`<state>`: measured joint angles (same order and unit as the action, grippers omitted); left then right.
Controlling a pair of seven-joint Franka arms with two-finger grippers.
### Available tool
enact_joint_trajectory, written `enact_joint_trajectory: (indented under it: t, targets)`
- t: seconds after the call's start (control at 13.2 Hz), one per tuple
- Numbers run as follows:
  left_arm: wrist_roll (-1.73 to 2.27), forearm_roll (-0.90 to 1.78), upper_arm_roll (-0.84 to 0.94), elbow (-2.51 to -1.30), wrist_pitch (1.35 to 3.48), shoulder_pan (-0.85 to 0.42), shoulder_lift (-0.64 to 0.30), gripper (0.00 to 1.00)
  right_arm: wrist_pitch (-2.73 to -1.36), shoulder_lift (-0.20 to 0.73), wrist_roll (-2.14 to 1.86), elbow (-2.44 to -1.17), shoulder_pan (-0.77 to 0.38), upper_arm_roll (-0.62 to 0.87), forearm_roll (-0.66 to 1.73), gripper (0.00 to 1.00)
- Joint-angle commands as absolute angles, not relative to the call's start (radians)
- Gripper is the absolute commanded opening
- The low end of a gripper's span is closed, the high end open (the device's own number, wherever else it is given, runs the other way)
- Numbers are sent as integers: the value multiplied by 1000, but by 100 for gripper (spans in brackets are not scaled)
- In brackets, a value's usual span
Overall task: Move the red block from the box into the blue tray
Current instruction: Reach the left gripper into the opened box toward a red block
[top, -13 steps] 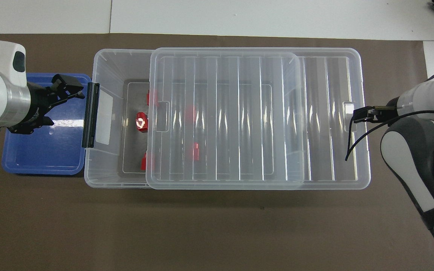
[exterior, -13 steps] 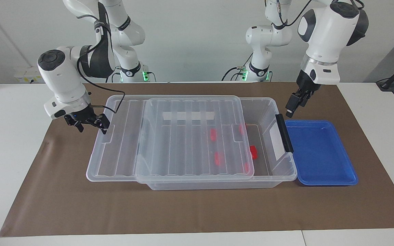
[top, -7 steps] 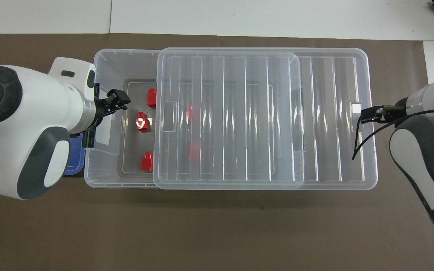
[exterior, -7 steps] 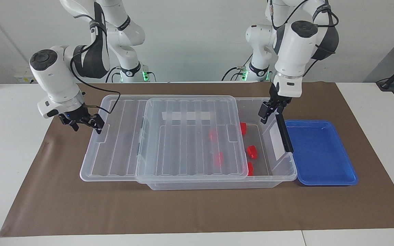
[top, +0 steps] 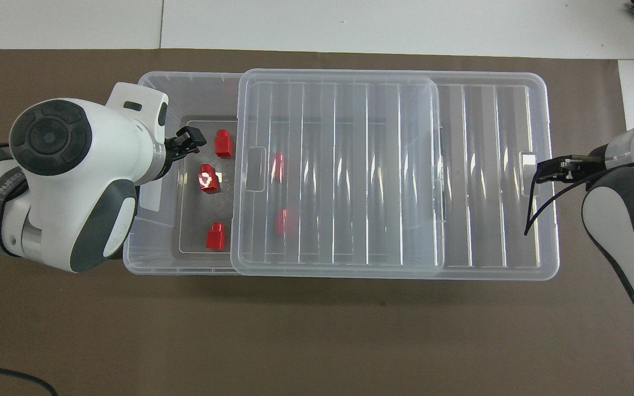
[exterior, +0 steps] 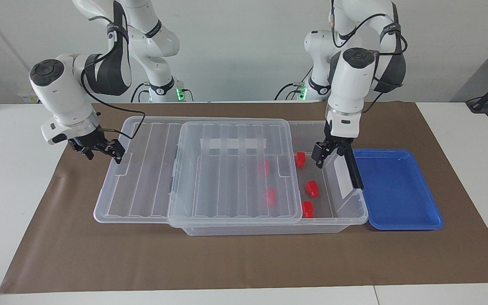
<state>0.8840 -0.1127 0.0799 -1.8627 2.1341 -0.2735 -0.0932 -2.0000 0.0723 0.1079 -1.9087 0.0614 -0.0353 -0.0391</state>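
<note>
The clear box [exterior: 356, 220] lies along the mat, and its ribbed lid [exterior: 227, 178] is slid toward the right arm's end, so the end next to the blue tray [exterior: 396, 190] is uncovered. Three red blocks [exterior: 300, 159] [exterior: 311, 188] [exterior: 308, 209] lie bare on the box floor, and two more [exterior: 264, 166] show through the lid. My left gripper [exterior: 326, 156] is open and above the uncovered end, beside the block nearest the robots [top: 222, 143]. My right gripper [exterior: 115, 152] is open at the lid's end rim. In the overhead view my left arm hides the tray.
A brown mat [exterior: 244, 258] covers the table's middle. The box's black end clip [exterior: 351, 165] and white label [exterior: 342, 178] stand between the left gripper and the tray. The lid [top: 493, 165] overhangs the box toward the right arm's end.
My left gripper moved from above the tray over the box's end wall and down toward the uncovered end. My right gripper pulled the lid farther toward its end, baring more blocks.
</note>
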Motion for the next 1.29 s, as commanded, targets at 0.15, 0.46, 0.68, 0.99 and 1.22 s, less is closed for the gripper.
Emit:
enact_joint_trajectory:
  t: [0.15, 0.46, 0.68, 0.99, 1.22]
  targets:
    - [897, -160, 64, -1914, 2230, -295, -117, 100, -1980, 60, 92, -1907, 77, -37, -61, 100]
    - [897, -199, 64, -1934, 2264, -298, -146, 100, -1979, 60, 94, -1907, 78, -37, -86, 100]
    - [899, -244, 64, -1933, 2289, -325, -182, 100, -1977, 60, 94, -1905, 78, -35, -94, 100]
    - [897, -308, 64, -1927, 2333, -356, -261, 100, -1977, 58, 94, -1901, 77, -35, -106, 100]
    - [890, -353, 64, -1933, 2359, -356, -294, 100, -1977, 58, 94, -1901, 75, -35, -126, 100]
